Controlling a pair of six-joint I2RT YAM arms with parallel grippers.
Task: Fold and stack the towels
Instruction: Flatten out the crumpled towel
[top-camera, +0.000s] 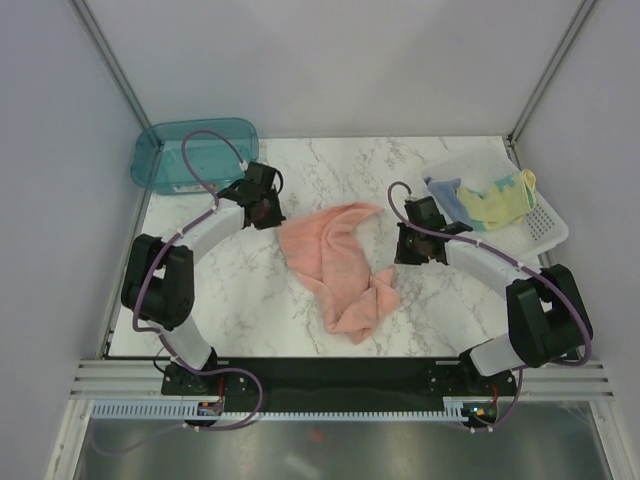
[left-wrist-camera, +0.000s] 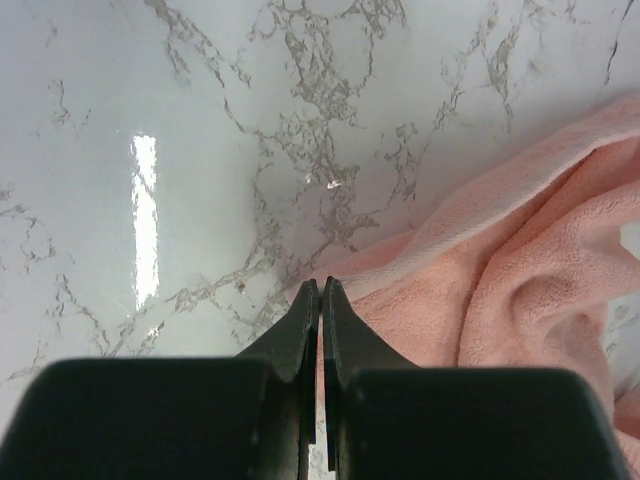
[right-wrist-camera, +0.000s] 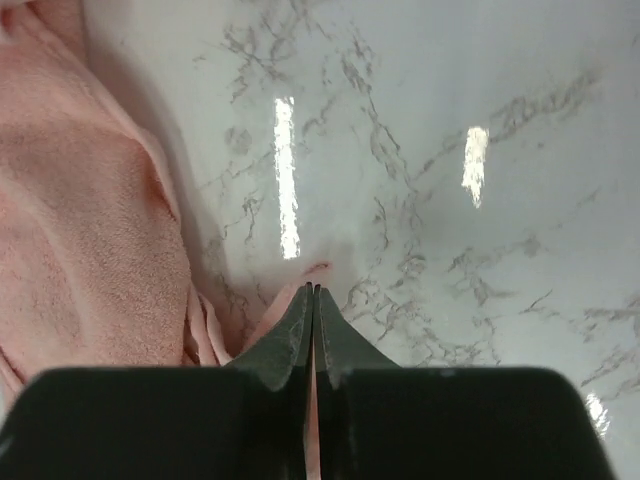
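Note:
The salmon-pink towel (top-camera: 340, 265) lies crumpled in the middle of the marble table (top-camera: 240, 300). My left gripper (top-camera: 268, 213) sits at its upper left corner. In the left wrist view the jaws (left-wrist-camera: 320, 283) are shut, empty, above the pink towel's (left-wrist-camera: 520, 270) edge, with pink cloth showing through the slit. My right gripper (top-camera: 408, 252) is at the towel's right side. Its jaws (right-wrist-camera: 314, 288) are shut, empty, above a corner of the pink towel (right-wrist-camera: 90, 220), a small tip poking out past them. The pale yellow towel (top-camera: 500, 200) and the light blue towel (top-camera: 447, 192) lie bunched in the white basket.
A teal plastic bin (top-camera: 190, 150) stands at the back left corner. The white perforated basket (top-camera: 545, 235) sits at the right edge of the table. Grey walls close in the back and both sides.

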